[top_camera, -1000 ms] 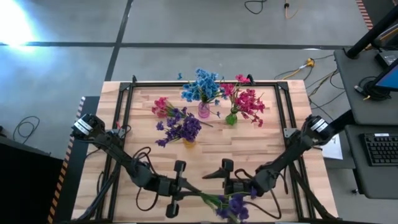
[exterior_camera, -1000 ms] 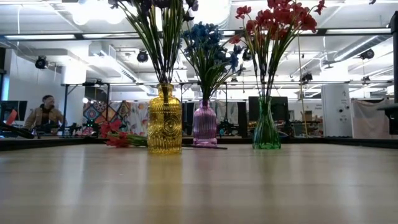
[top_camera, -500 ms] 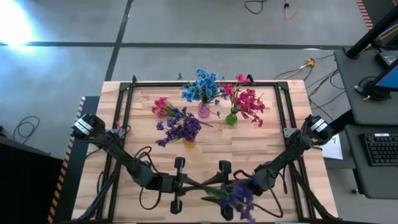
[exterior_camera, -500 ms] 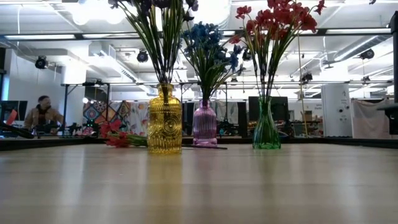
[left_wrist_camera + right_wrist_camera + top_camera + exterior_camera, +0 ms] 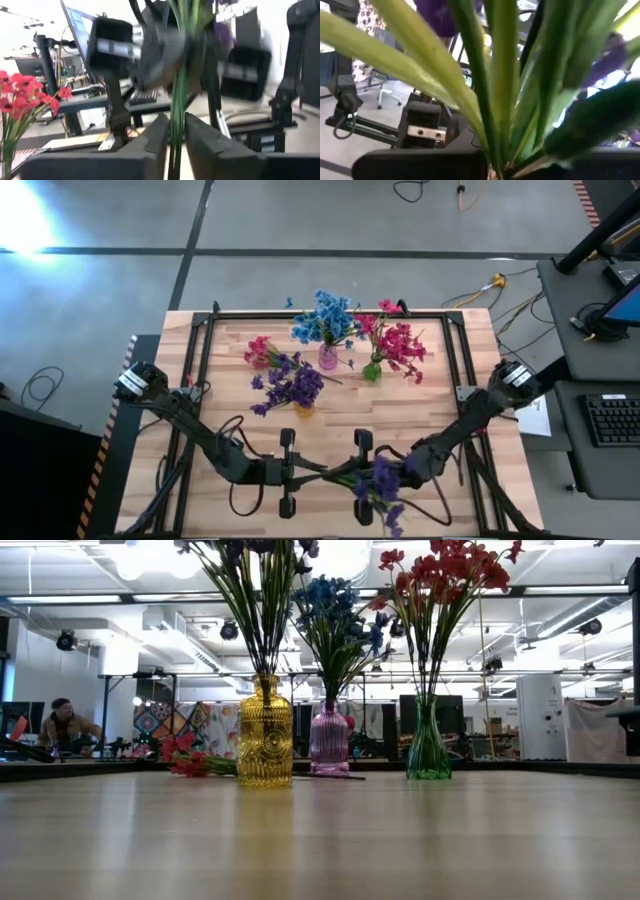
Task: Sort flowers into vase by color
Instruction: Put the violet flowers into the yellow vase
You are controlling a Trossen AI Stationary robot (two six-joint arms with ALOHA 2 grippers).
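My left gripper point(image 5: 300, 471) is held well above the counter point(image 5: 440, 350), about 7 o'clock from centre. Its fingers point(image 5: 205, 145) are almost together with the green stem point(image 5: 177, 125) running between them; I cannot tell from the left wrist view whether they pinch it or just flank it.

Just right of it, at about 5 o'clock, my right gripper point(image 5: 362, 471) faces the left one. Its fingers are clamped shut on the purple sprig point(image 5: 380, 480), and the right wrist view is filled with green stems and leaves point(image 5: 495, 90) rising out of the closed grip. The purple blooms hang near the counter's front edge, at about 5 o'clock from that gripper.

Farther back, around centre and toward 12 o'clock, stand the vases. The yellow vase point(image 5: 264, 735) holds purple flowers point(image 5: 290, 385), and a loose red-pink sprig point(image 5: 260, 350) lies at its 10 o'clock. The pink vase point(image 5: 329, 740) holds blue flowers point(image 5: 325, 320). The green vase point(image 5: 427, 745) at far right holds red-pink flowers point(image 5: 400, 342).

A person point(image 5: 65, 725) sits in the room behind.
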